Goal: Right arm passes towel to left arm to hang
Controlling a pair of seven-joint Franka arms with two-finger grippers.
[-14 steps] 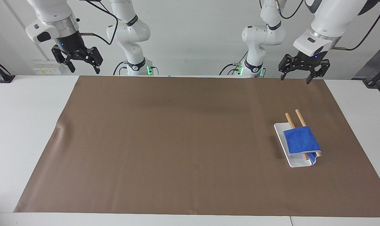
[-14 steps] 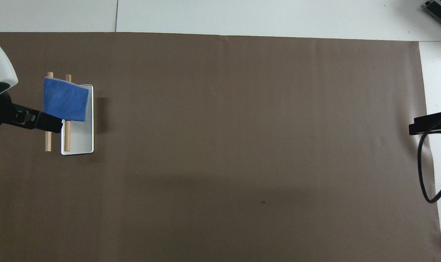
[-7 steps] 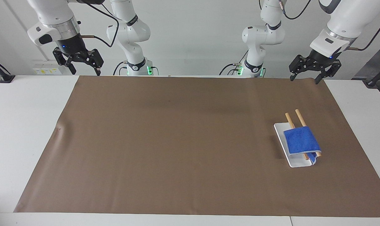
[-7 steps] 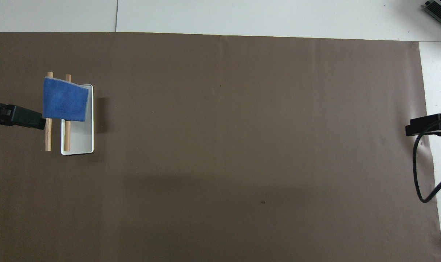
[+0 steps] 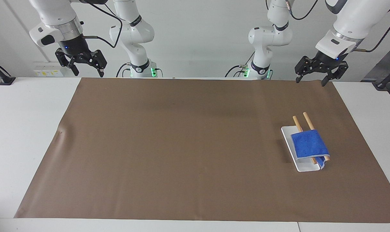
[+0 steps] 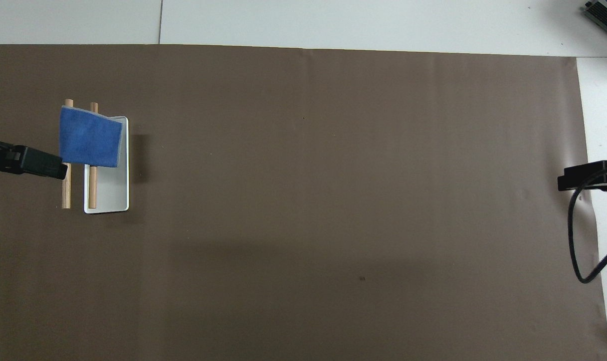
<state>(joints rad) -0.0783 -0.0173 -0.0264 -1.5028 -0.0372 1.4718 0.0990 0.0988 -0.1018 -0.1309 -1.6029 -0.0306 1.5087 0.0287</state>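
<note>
The bright-blue towel [image 5: 309, 145] hangs draped over two wooden rods [image 5: 306, 118] of a small rack with a white base [image 5: 303, 166], near the left arm's end of the table. It also shows in the overhead view [image 6: 90, 140]. My left gripper [image 5: 310, 82] is open and empty, up in the air over the left arm's end of the mat. One of its fingers [image 6: 37, 163] shows in the overhead view beside the towel. My right gripper [image 5: 88, 73] is open and empty, raised over the right arm's end of the table.
A brown mat [image 5: 182, 145] covers most of the white table [image 5: 21, 129]. The rack's white base [image 6: 108, 198] and rods [image 6: 66, 193] stand on it. A black cable [image 6: 579, 240] hangs from the right gripper.
The left gripper has shifted slightly toward its own end of the table. The left gripper has pulled away from the rack. The towel stays on the rods.
</note>
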